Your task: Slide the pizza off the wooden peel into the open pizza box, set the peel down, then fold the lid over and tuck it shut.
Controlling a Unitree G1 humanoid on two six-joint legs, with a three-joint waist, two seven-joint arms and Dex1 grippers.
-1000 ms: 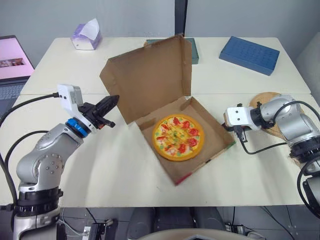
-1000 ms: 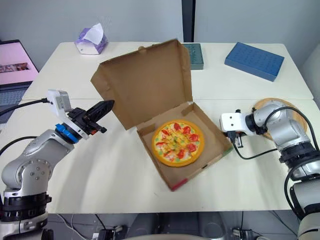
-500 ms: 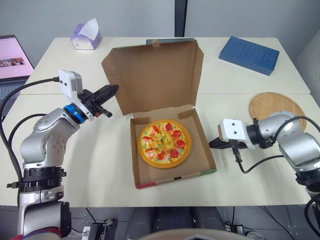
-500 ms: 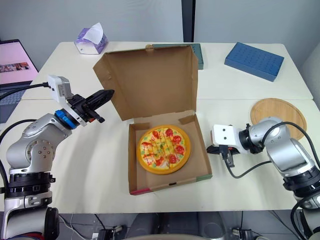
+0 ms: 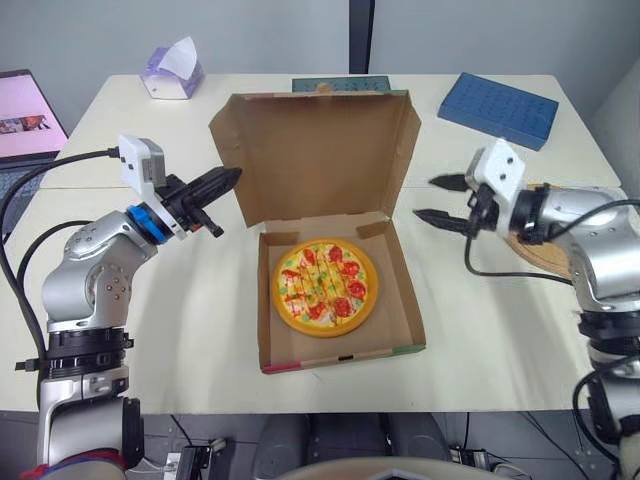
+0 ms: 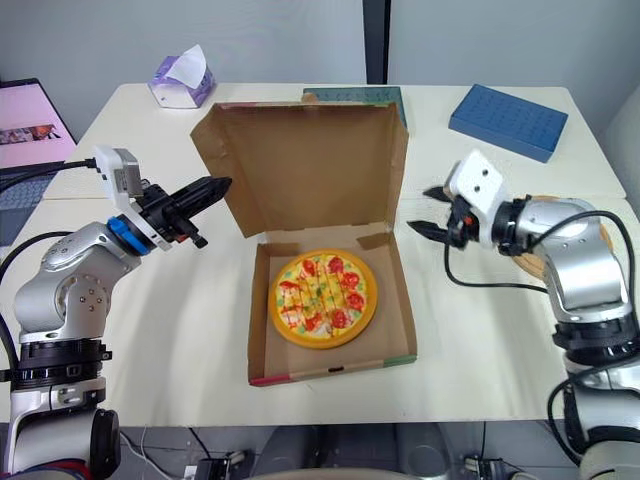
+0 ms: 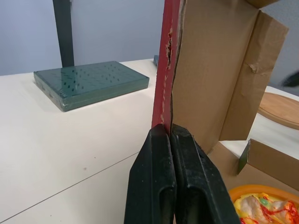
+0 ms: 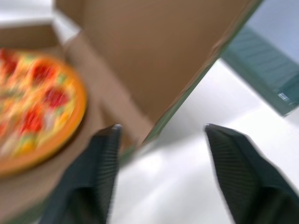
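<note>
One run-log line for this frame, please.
pizza: in box | peel: on table | lid: upright, not folded | left hand: shut at lid's left edge | right hand: open beside lid's right edge

Pizza box (image 5: 320,160) matt cardbd; peel (image 7: 280,108) smooth wood (grainy).

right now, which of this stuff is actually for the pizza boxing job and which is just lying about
For the job: pizza, pizza box with its lid still up, wooden peel, left hand, right hand.

Lying about: tissue box, blue block, green block, laptop.
</note>
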